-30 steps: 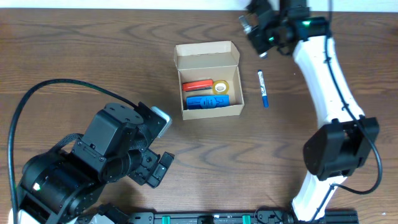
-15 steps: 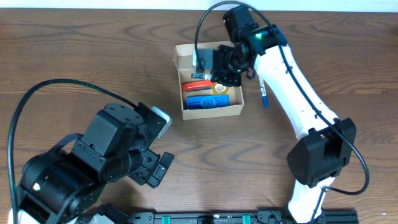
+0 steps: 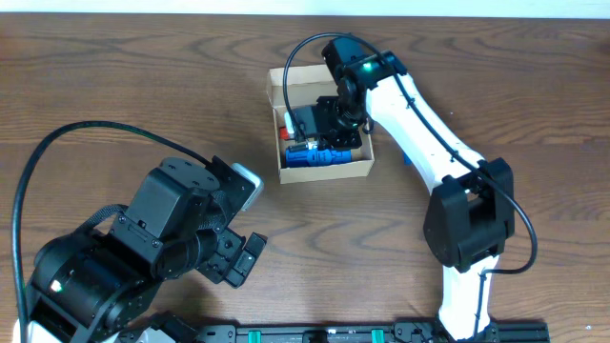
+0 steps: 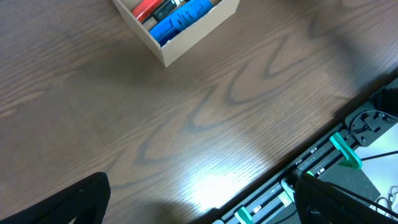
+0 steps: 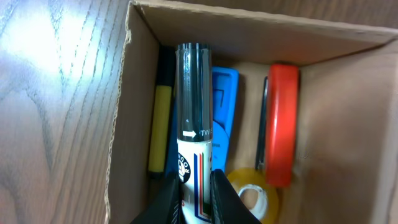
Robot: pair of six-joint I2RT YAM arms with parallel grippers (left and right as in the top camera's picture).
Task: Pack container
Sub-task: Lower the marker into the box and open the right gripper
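Right gripper (image 5: 194, 186) tight on ribbed cylindrical marker (image 5: 193, 118) above cardboard container (image 5: 249, 30) — left gripper (image 4: 205, 202) agape.

Tan cardboard container (image 3: 324, 171), flap open

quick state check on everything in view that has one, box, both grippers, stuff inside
container: flap lid open, partly filled
right gripper: shut on the marker, over the open container
marker: gripped, held above the contents, not released
left gripper: open, empty, away from the container
tape roll: lying inside the container
yellow pen: lying inside, along one wall
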